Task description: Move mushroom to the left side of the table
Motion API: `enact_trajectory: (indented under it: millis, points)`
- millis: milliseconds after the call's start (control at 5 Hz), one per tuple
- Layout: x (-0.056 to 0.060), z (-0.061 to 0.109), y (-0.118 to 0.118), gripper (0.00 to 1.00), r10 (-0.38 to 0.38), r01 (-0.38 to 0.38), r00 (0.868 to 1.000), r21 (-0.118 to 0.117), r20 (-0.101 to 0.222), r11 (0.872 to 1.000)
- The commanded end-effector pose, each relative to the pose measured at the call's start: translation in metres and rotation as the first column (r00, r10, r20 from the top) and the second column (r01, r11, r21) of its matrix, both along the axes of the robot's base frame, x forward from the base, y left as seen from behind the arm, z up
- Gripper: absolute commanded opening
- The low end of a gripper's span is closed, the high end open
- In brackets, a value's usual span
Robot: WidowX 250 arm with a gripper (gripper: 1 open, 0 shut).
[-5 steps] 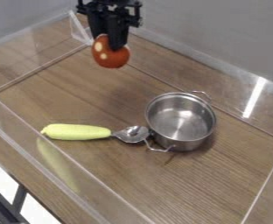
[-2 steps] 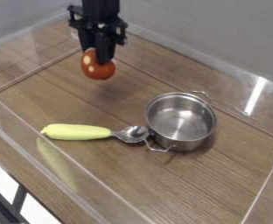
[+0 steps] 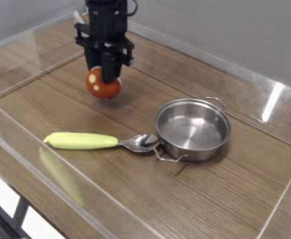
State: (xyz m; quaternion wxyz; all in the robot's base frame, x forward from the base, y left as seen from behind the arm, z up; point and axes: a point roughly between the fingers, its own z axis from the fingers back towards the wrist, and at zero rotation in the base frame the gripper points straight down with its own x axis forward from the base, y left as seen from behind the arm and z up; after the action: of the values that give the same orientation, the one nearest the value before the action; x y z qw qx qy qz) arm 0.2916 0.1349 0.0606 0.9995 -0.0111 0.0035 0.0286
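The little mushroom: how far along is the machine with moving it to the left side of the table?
Already done: the mushroom is picked up, pinched in the gripper. In hand: it appears to be in the air above the wooden tabletop, beyond the spoon. Left: probably lowering it on the left side and letting go.

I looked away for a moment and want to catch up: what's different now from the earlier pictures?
The gripper has carried the mushroom down the picture, toward the viewer, and slightly to the picture's left. Nothing was newly grasped or let go. The pot and the spoon stayed as they were.
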Motion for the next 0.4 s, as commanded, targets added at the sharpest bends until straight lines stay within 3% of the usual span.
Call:
enact_trajectory:
  millis: [0, 200]
  points:
    - [0.0033, 0.0042, 0.0096, 0.0, 0.011, -0.011, 1.0, 0.02, 0.029, 1.0]
    - [0.0043, -0.0003, 0.0098, 1.0, 0.007, -0.008, 1.0, 0.019, 0.03, 1.0]
